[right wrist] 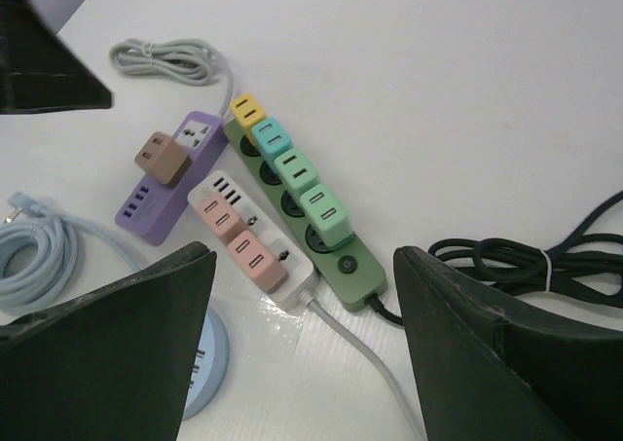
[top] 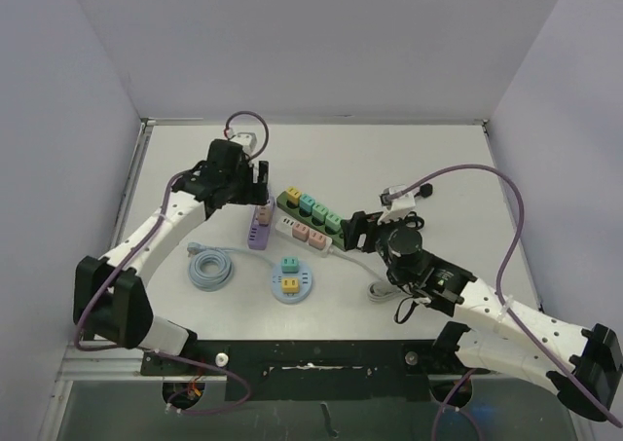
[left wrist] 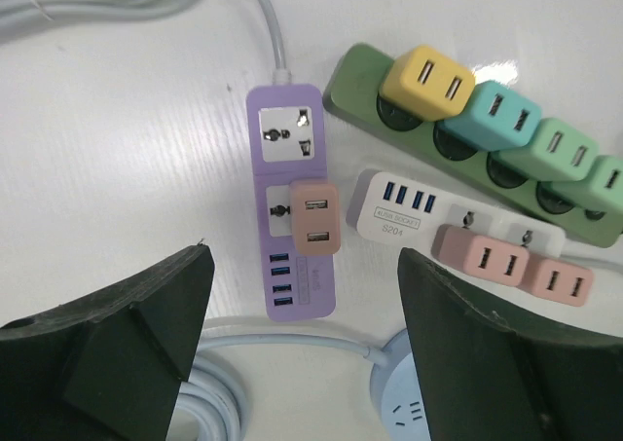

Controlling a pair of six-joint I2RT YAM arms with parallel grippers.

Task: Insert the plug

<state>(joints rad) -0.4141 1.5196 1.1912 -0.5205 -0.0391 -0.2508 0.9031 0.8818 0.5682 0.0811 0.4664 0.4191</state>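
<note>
Prob light, stiff plastic: brown plug [left wrist: 314, 217] on purple strip [left wrist: 287, 149], grip flat sides; left pincer [left wrist: 304, 266], right pincer [right wrist: 304, 256] both apart, empty

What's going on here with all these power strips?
Two robot arms are working over a cluster of power strips. The left gripper hangs open above the purple power strip, holding nothing. A pink adapter sits plugged into that strip's lower socket, and the upper socket is empty. The right gripper is also open and empty, hovering over the white power strip and green power strip. The insertion looks done.
</note>
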